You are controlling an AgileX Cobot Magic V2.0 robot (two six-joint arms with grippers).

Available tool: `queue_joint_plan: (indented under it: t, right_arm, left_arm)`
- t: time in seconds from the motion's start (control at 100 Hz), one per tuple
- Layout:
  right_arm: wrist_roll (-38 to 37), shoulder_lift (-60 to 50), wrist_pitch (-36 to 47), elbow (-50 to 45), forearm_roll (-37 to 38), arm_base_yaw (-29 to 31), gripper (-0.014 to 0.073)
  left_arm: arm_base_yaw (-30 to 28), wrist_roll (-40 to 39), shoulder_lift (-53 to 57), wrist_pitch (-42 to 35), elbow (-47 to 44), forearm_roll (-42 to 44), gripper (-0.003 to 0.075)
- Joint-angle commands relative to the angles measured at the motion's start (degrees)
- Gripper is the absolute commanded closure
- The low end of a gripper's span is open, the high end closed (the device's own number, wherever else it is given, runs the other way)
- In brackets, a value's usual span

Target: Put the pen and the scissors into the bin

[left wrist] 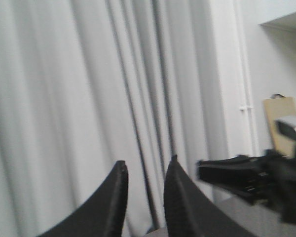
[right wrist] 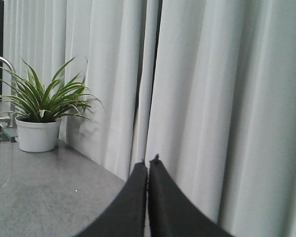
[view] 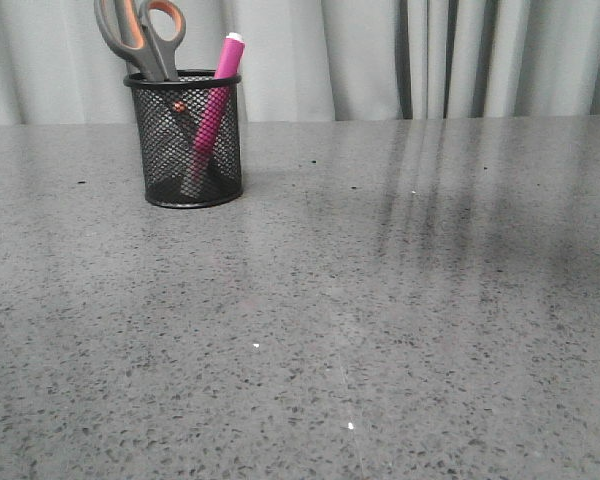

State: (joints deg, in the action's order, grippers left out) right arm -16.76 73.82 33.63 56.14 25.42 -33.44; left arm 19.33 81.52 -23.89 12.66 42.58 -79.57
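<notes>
The black mesh bin (view: 185,140) stands on the grey table at the back left in the front view. The scissors (view: 145,35) stand in it, grey and orange handles up. The pink pen (view: 215,95) leans in it too, white cap above the rim. Neither gripper shows in the front view. My left gripper (left wrist: 147,168) is open and empty, raised and facing the curtain. My right gripper (right wrist: 148,162) is shut and empty, also facing the curtain. The bin, pen and scissors do not show in either wrist view.
The speckled grey table (view: 380,320) fills the front view, with a pale curtain (view: 430,60) behind it. A potted plant (right wrist: 39,113) stands on the table's edge in the right wrist view. The other arm (left wrist: 256,182) shows in the left wrist view.
</notes>
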Motion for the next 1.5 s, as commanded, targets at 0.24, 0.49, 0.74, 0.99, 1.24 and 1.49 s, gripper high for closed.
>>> queue_joint_plan:
  t: [0.24, 0.49, 0.74, 0.99, 1.24, 1.49]
  right_arm:
    - [-0.05, -29.50, -38.69, -15.32, 10.13, 0.23, 0.0652]
    - [-0.05, -41.20, -38.66, -23.81, 11.42, 0.23, 0.0652]
    - [-0.05, -43.02, -38.52, -25.55, 11.42, 0.23, 0.0653]
    - [-0.05, -43.02, -38.52, -25.55, 11.42, 0.23, 0.0653]
    - [-0.05, -43.02, -38.52, -25.55, 11.42, 0.23, 0.0653]
    - [-0.05, -43.02, -38.52, -25.55, 11.42, 0.23, 0.0653]
  left_arm:
    - [0.52, -1.33, 15.73, -6.36, -19.33, -1.41, 0.0739]
    - [0.52, -1.33, 16.21, -6.07, -25.63, -1.94, 0.0739]
    - [0.52, -1.33, 16.21, -5.34, -25.76, -1.99, 0.0739]
    - [0.52, -1.33, 16.21, -5.34, -25.76, -1.99, 0.0739]
    - [0.52, -1.33, 16.21, -5.34, -25.76, -1.99, 0.0739]
    - [0.26, -1.49, 16.30, -8.12, -26.14, 1.21, 0.0739]
